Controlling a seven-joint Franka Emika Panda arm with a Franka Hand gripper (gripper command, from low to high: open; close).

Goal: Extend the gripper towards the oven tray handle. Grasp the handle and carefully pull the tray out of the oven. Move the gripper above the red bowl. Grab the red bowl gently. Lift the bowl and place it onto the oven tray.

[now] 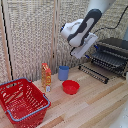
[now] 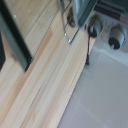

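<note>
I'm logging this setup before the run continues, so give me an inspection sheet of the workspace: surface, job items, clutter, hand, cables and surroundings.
Surface: light wooden table, bare in front of the bowl.
Job's things: black oven at the exterior view's right, door panel folded down; rack in the opening; red bowl upright on the table, apart from the oven.
Clutter: red wire basket, orange carton, blue cup.
Hand: hand in the air near the oven front, holding nothing; fingers spread wide apart.
Cables: black cable hanging above the oven.
Surroundings: woven folding screen behind the table.
</note>
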